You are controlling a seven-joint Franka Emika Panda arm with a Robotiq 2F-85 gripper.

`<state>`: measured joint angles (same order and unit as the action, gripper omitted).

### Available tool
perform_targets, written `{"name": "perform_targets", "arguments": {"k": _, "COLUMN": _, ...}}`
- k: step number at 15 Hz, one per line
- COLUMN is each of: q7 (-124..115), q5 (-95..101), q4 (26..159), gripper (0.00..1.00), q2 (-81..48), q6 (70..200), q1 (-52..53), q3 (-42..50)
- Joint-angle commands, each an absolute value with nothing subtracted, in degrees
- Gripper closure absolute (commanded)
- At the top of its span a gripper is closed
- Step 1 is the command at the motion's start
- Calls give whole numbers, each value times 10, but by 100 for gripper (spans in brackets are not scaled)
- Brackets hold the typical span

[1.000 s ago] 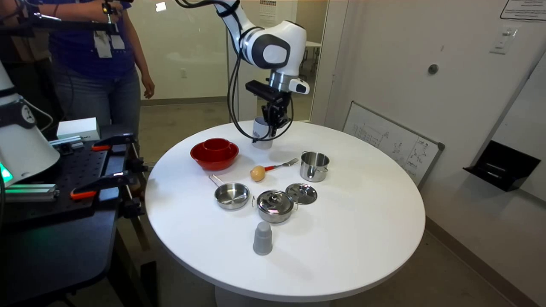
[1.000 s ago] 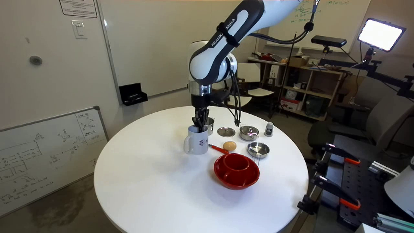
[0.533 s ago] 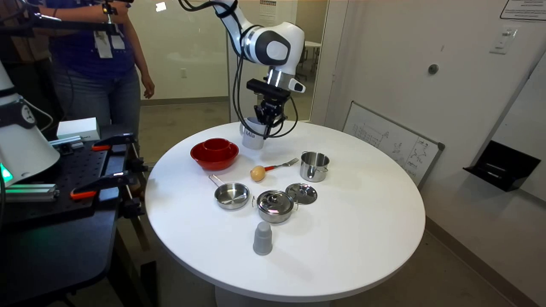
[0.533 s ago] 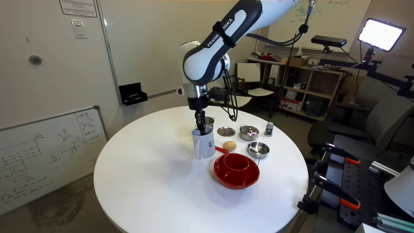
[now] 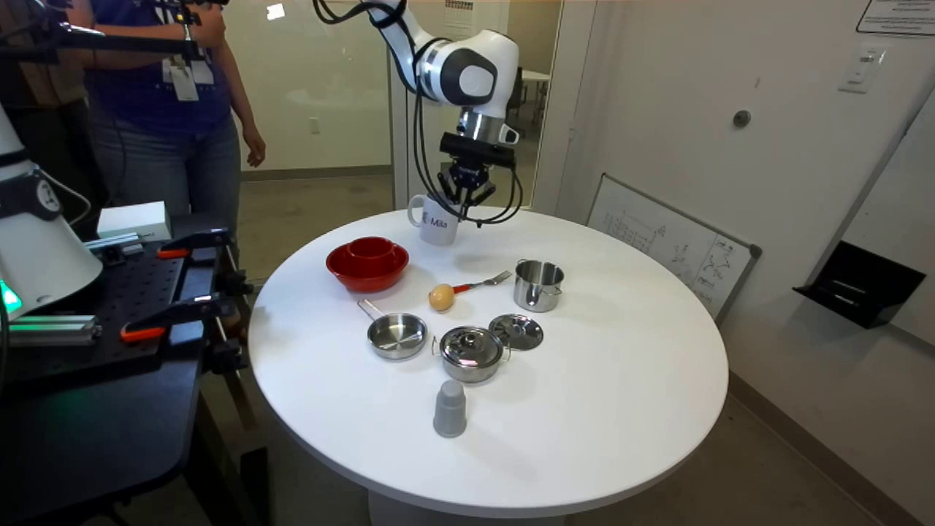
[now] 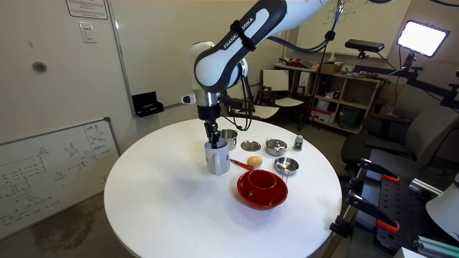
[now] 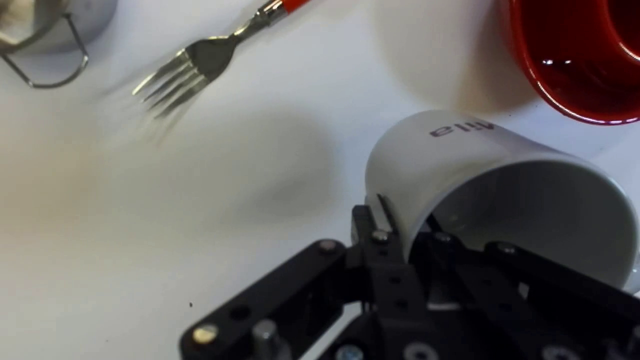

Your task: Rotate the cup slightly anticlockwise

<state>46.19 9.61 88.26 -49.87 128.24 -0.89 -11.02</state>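
Note:
The cup is a whitish-grey mug with a handle and "Mila" lettering. It stands near the far edge in an exterior view, and near the middle in an exterior view. My gripper is shut on the cup's wall at the rim, one finger inside and one outside. In the wrist view the cup looks tilted, its mouth facing right. The gripper also shows pointing down at the rim in both exterior views. The inner fingertip is partly hidden. I cannot tell whether the cup's base touches the table.
A red bowl holding a red cup stands close to the cup. A fork, an egg, a steel pot, a small pan, a lidded pot, a loose lid and a grey shaker share the round table.
The cup and gripper have turned anticlockwise together; the handle and the "Mila" lettering have swung into view in an exterior view. The cup has shifted slightly. The grip on the rim is kept.

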Motion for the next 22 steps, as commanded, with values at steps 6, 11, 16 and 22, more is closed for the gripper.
{"name": "perform_targets", "arguments": {"k": 6, "q7": 601, "q5": 80, "q4": 809, "gripper": 98, "q2": -545, "q6": 1271, "q1": -9, "q3": -116}}
{"name": "perform_targets", "arguments": {"k": 11, "q7": 532, "q5": 68, "q4": 754, "gripper": 98, "q2": -578, "q6": 1284, "q1": 14, "q3": -98}}
{"name": "perform_targets", "arguments": {"k": 16, "q7": 430, "q5": 88, "q4": 687, "gripper": 98, "q2": -621, "q6": 1288, "q1": 42, "q3": -61}}
{"name": "perform_targets", "arguments": {"k": 22, "q7": 330, "q5": 104, "q4": 608, "gripper": 98, "q2": -677, "q6": 1258, "q1": 55, "q3": -26}}
